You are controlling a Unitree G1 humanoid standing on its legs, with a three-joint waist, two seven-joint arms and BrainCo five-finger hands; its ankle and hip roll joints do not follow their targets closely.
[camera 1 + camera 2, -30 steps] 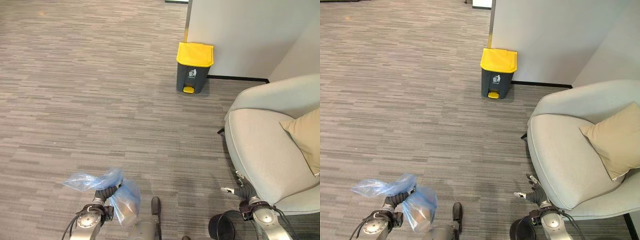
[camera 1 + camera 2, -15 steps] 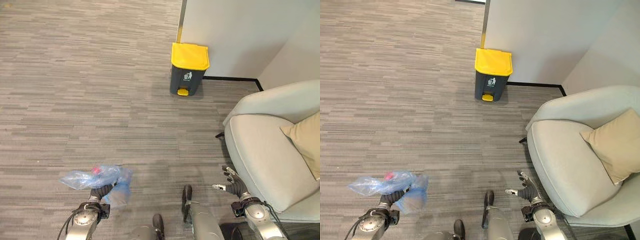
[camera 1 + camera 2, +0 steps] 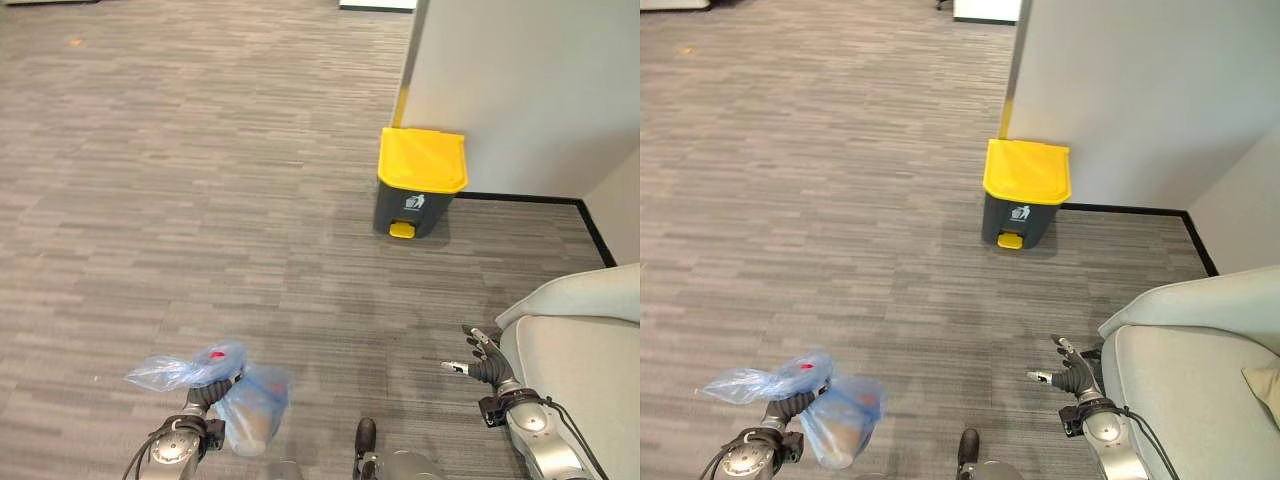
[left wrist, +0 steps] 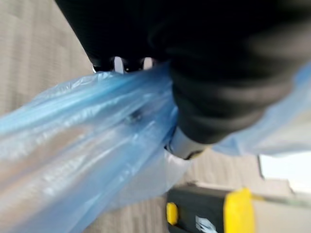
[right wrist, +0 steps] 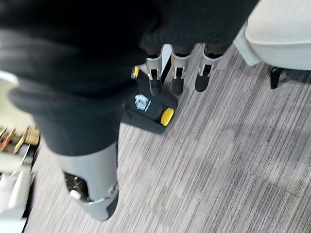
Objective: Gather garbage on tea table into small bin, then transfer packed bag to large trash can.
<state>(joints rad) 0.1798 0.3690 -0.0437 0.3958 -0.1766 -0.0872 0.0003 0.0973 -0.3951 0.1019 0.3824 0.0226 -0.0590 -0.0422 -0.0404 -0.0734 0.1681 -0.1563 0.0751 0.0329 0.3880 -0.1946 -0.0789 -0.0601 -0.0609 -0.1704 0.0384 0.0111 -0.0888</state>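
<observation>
My left hand [image 3: 203, 394] is low at the left, shut on the gathered neck of a translucent blue garbage bag [image 3: 247, 416]. The bag hangs beside that hand above the carpet, with something red and other rubbish inside; its loose top [image 3: 176, 369] sticks out to the left. In the left wrist view the blue plastic [image 4: 73, 155] runs under the dark cover. The large trash can [image 3: 418, 185], dark grey with a yellow lid and pedal, stands shut against the wall ahead and to the right. My right hand [image 3: 484, 368] is open and holds nothing, low on the right beside the armchair.
A pale grey armchair [image 3: 585, 340] fills the lower right corner, close to my right hand. A white wall [image 3: 520, 80] with a yellow corner strip rises behind the can. Grey striped carpet [image 3: 200, 200] stretches to the left and ahead.
The camera has moved: the trash can looks closer and further right, and the armchair has slid towards the right edge. The bag stays in my left hand; the right hand stays open.
</observation>
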